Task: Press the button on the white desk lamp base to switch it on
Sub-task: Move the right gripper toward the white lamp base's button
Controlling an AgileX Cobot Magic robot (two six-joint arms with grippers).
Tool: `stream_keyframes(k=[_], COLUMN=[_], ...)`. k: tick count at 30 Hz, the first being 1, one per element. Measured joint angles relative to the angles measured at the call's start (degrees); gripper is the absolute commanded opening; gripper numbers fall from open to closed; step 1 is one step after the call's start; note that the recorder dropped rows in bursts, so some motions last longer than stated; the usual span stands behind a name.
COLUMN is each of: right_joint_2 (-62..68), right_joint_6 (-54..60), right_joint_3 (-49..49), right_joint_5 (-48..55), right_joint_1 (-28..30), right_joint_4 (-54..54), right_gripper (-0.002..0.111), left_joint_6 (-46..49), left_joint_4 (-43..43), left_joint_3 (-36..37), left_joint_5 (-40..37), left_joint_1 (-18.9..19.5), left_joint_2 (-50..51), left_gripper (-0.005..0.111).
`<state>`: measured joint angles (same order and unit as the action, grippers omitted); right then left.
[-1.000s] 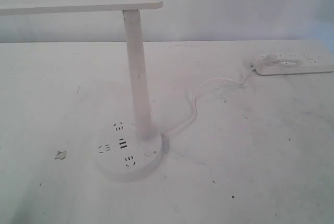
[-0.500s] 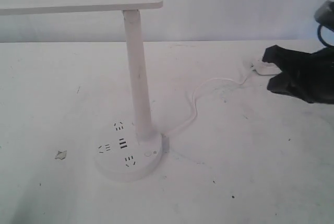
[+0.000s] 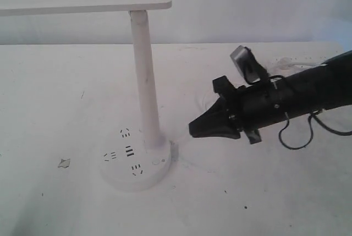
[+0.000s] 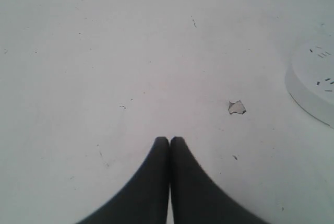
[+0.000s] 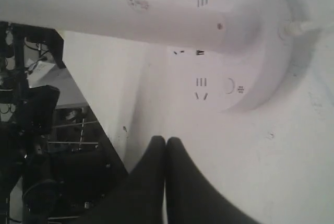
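The white desk lamp (image 3: 146,82) stands at the left, its flat head (image 3: 82,4) high over the table. On the round white desk lamp base (image 3: 129,178) (image 5: 261,62) (image 4: 313,85) the button (image 3: 156,162) (image 5: 228,85) sits on the right part of the top, near the post. My right gripper (image 3: 192,130) (image 5: 166,139) is shut and empty, pointing left, a short gap to the right of the base and slightly above it. My left gripper (image 4: 169,140) is shut over bare table, with the base off to one side; it does not show in the exterior view.
The lamp's white cable (image 3: 206,104) runs from the base towards the back right. A white power strip (image 3: 289,61) there is mostly hidden behind my right arm. A small paper scrap (image 3: 64,163) (image 4: 236,107) lies left of the base.
My right arm has come in from the right edge and swept left and down across the table, ending close to the lamp base. The lamp has not moved.
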<state>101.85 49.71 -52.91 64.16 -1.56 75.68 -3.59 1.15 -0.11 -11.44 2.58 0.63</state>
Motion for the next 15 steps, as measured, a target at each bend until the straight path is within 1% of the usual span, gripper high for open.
stream_keyframes(k=[8, 15], right_joint_2=[5.96, 8.94], right_joint_6=[1.88, 1.88], right_joint_3=[-1.96, -5.23], right_joint_5=[-4.32, -8.95], right_joint_1=[-8.20, -11.66], right_joint_4=[2.49, 2.84], right_gripper=[0.000, 0.000], left_joint_6=[0.00, 0.00], left_joint_4=[0.00, 0.00], left_joint_3=[0.00, 0.00], left_joint_5=[0.00, 0.00], left_joint_1=[0.00, 0.00], left_joint_2=[0.00, 0.00], left_gripper=[0.000, 0.000])
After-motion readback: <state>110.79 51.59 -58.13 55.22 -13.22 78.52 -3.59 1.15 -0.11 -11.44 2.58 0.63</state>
